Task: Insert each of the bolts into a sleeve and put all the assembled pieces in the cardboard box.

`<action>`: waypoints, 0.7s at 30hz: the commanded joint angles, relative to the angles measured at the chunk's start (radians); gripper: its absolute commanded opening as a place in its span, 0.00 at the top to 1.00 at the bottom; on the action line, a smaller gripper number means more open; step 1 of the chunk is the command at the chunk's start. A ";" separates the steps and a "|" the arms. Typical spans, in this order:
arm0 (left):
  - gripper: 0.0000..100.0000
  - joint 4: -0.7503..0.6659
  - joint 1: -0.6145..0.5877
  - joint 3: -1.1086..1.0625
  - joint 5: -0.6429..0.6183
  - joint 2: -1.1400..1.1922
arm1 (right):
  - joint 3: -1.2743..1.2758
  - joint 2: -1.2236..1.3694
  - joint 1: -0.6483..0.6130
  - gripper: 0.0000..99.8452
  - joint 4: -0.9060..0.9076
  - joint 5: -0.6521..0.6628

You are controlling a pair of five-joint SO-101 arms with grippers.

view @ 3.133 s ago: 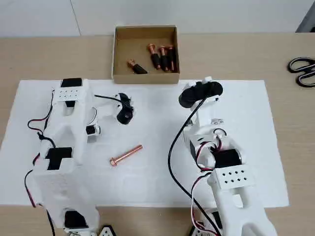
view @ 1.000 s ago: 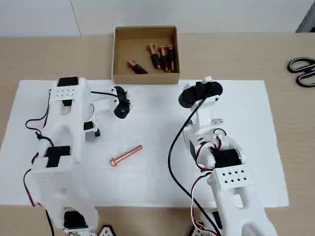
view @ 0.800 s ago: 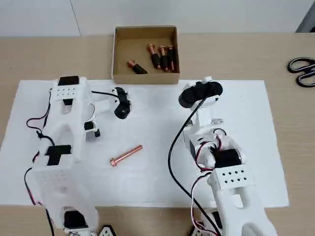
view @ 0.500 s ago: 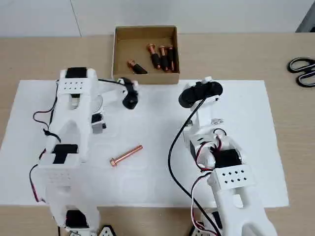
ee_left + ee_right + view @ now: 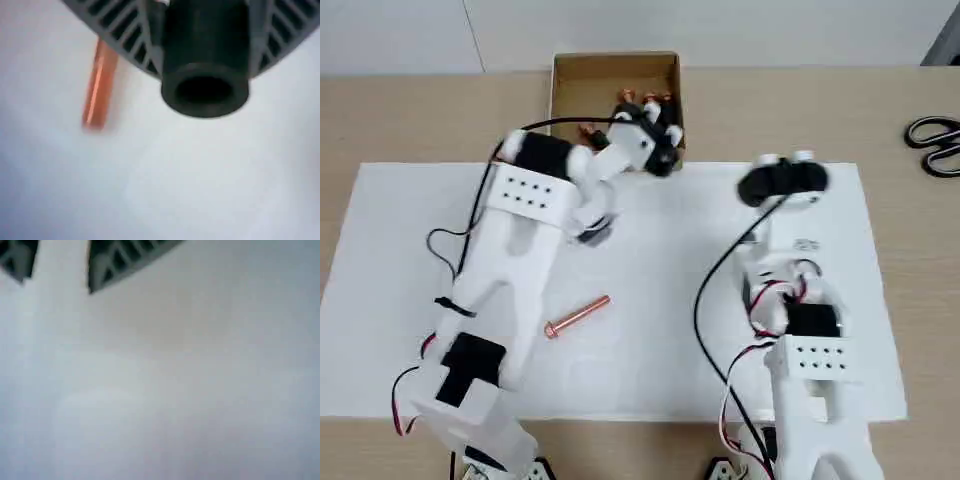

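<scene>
Clamping a sleeve (image 5: pixel 205 75), your left gripper (image 5: pixel 204 22) hangs near the bolt (image 5: pixel 100 85) on the paper (image 5: pixel 200 190); your right gripper's (image 5: pixel 62 267) fingers stand apart.

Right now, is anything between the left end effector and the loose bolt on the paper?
Nothing visible does. The left end effector holds a black sleeve, and just bare white paper lies between it and the copper bolt.
</scene>
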State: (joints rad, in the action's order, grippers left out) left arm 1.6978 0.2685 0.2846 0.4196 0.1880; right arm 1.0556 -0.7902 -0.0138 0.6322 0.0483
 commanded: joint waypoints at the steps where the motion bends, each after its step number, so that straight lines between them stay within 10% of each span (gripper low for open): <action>1: 0.99 -0.115 0.041 0.041 -0.183 -0.063 | -0.012 -0.028 0.041 0.92 -0.016 -0.011; 9: 0.99 -0.381 0.126 0.007 -0.537 -0.051 | -0.006 -0.262 0.042 0.92 -0.016 -0.011; 21: 0.99 -0.399 0.259 -0.041 -0.692 0.195 | 0.130 -0.631 0.211 0.92 0.059 -0.005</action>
State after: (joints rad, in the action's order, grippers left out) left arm 1.3203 0.5232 0.2386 -0.2002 0.3813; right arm 1.1738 -1.3656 0.1274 0.6859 0.0483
